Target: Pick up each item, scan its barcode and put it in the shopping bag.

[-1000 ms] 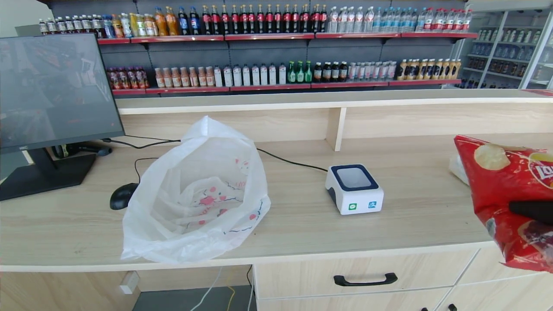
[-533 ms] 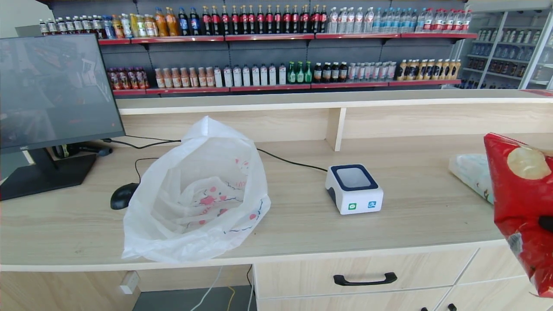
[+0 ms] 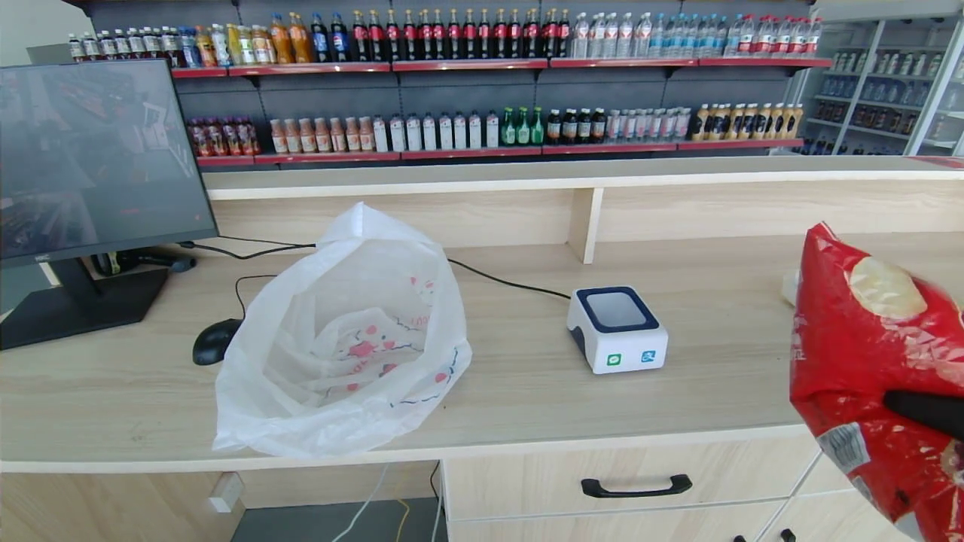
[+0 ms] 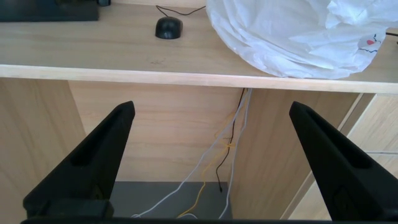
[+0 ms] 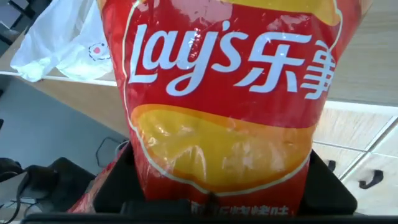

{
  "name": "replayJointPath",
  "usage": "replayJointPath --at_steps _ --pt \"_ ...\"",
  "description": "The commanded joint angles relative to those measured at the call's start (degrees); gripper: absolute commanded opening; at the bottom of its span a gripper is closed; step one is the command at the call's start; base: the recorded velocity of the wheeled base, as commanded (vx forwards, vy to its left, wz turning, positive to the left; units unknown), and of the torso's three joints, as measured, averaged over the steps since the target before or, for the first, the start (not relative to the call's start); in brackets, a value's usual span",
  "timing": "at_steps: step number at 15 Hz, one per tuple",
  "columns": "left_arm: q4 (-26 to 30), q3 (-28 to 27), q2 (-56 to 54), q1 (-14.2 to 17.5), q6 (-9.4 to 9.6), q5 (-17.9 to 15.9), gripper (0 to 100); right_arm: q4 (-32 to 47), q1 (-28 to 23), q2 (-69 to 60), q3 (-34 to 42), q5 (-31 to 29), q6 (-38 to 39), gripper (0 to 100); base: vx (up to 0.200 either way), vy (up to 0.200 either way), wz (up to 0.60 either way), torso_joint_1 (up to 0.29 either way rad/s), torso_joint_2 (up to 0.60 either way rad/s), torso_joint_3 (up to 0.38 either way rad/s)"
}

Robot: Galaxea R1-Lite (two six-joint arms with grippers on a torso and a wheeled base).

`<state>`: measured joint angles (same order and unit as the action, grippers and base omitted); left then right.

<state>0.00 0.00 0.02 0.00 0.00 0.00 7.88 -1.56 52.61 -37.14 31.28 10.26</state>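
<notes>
A red bag of chips (image 3: 866, 354) hangs over the counter's right front corner, tilted, with my right gripper (image 3: 907, 405) shut on its lower part. In the right wrist view the chips bag (image 5: 230, 93) sits between both black fingers (image 5: 115, 183). The white scanner (image 3: 617, 329) stands mid-counter, left of the chips. The open white shopping bag (image 3: 346, 339) lies further left, also visible as the shopping bag (image 4: 298, 31) from the left wrist. My left gripper (image 4: 211, 162) is open and holds nothing, low in front of the counter's edge.
A monitor (image 3: 90, 158) and a black mouse (image 3: 213, 340) sit at the counter's left, with cables running to the scanner. A pale packet (image 3: 789, 286) peeks out behind the chips. A raised ledge (image 3: 572, 177) bounds the back. Drawers with a black handle (image 3: 636, 488) are below.
The chips bag swung right, then came back left, turning in the right gripper; it now hides most of the pale packet. The left arm, shopping bag and scanner stayed still.
</notes>
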Motion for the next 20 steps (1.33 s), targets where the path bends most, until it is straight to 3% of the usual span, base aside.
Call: replayJointPath --at_steps 1,2,3,7,12,16,20 --pt "0.0 0.0 -0.02 0.0 0.0 0.0 100 -4.45 2.7 3.11 4.8 2.03 0.9 0 0.0 0.0 0.0 0.0 0.0 0.0" --pt "0.0 0.0 -0.02 0.0 0.0 0.0 100 -5.41 3.05 3.46 5.24 2.03 1.25 0 0.0 0.0 0.0 0.0 0.0 0.0" --pt "0.0 0.0 -0.02 0.09 0.0 0.0 100 -14.82 7.98 6.62 7.7 2.73 6.17 0 0.0 0.0 0.0 0.0 0.0 0.0" --pt "0.0 0.0 -0.02 0.0 0.0 0.0 100 -43.56 13.43 16.03 12.62 2.73 27.88 0 0.0 0.0 0.0 0.0 0.0 0.0" --pt "0.0 0.0 -0.02 0.09 0.0 0.0 100 -50.33 19.84 17.52 15.61 2.73 33.42 0 0.0 0.0 0.0 0.0 0.0 0.0" --pt "0.0 0.0 -0.02 0.0 0.0 0.0 100 -71.07 28.63 17.61 23.08 2.73 43.79 0 0.0 0.0 0.0 0.0 0.0 0.0" --pt "0.0 0.0 -0.02 0.0 0.0 0.0 100 -76.17 30.92 19.9 23.26 2.73 48.45 0 0.0 0.0 0.0 0.0 0.0 0.0"
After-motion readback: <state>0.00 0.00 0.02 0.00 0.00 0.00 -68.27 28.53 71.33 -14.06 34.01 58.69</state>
